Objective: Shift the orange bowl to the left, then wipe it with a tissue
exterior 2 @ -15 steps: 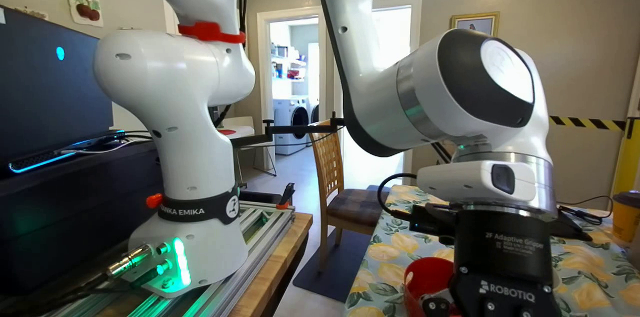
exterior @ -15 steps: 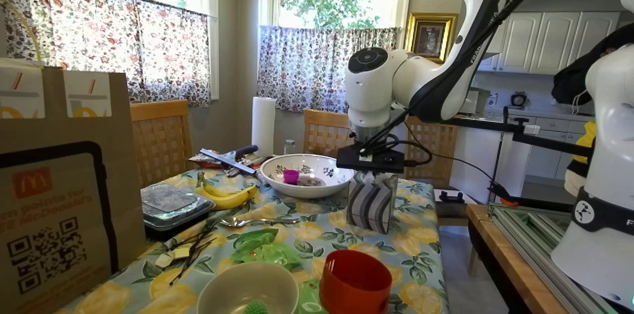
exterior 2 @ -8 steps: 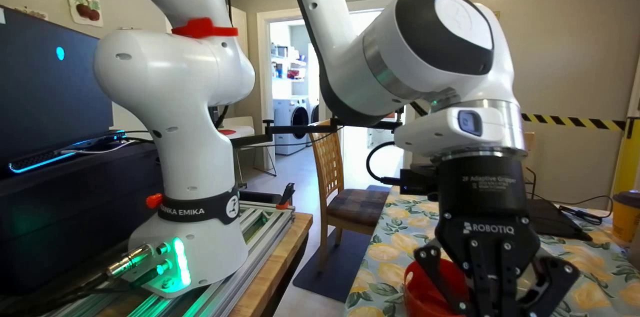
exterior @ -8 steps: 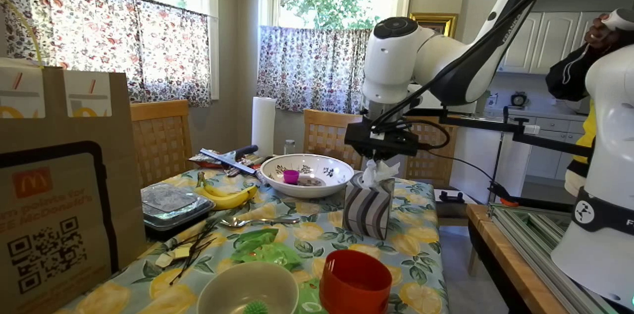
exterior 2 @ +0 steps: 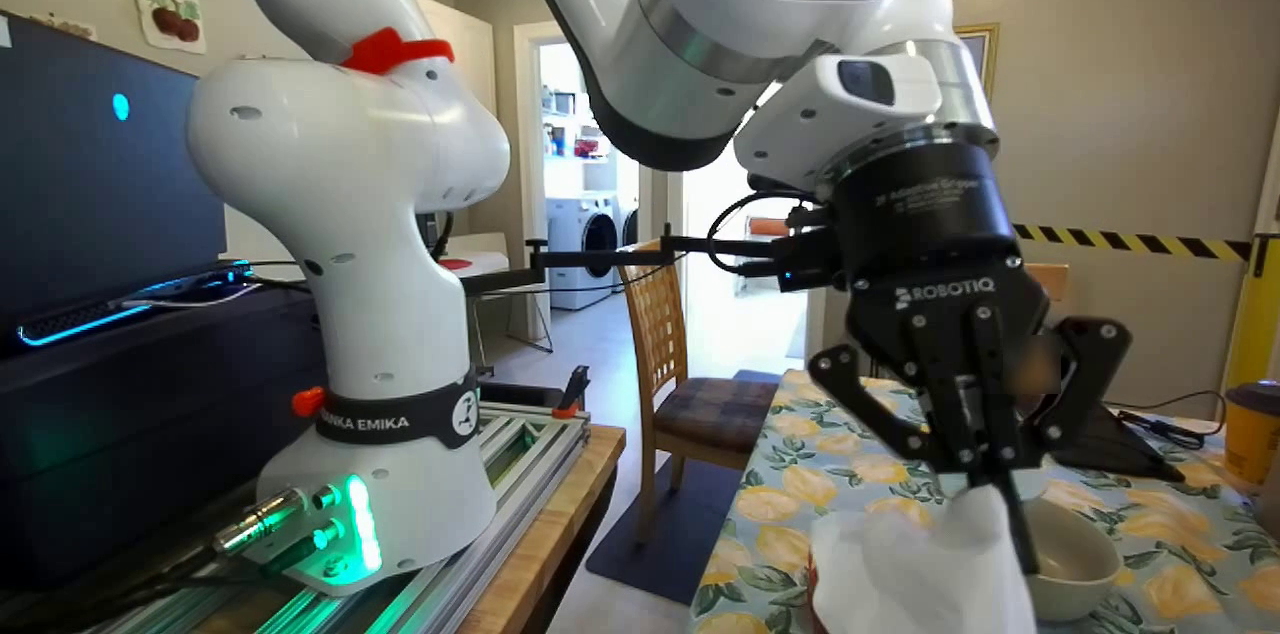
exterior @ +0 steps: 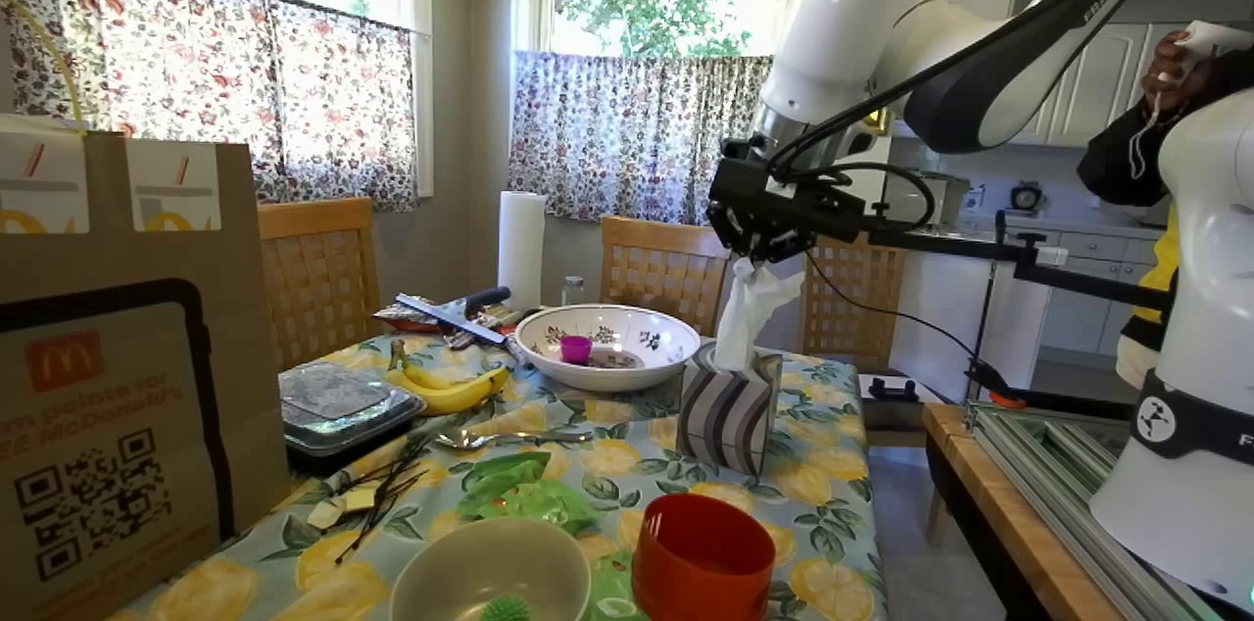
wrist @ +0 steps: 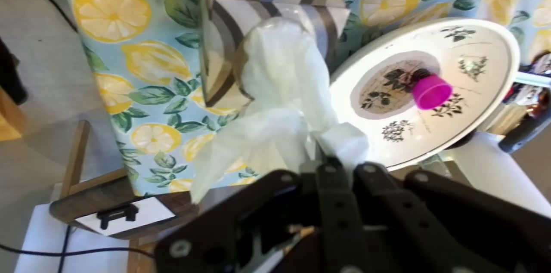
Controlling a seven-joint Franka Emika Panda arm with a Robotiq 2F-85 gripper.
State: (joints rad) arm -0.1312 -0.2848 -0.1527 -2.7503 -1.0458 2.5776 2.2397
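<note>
Pincer (exterior: 756, 254) closed on tissue (exterior: 747, 317), lower end seemingly in striped box (exterior: 723, 415) at six o'clock (in exterior view). Farther toward six: orange bowl (exterior: 703, 557) on table (exterior: 828, 474), pale bowl (exterior: 460, 567) just beside at its nine. Leftward shift: cannot tell if done. Judged remaining: free tissue, carry to bowl, wipe.
</note>
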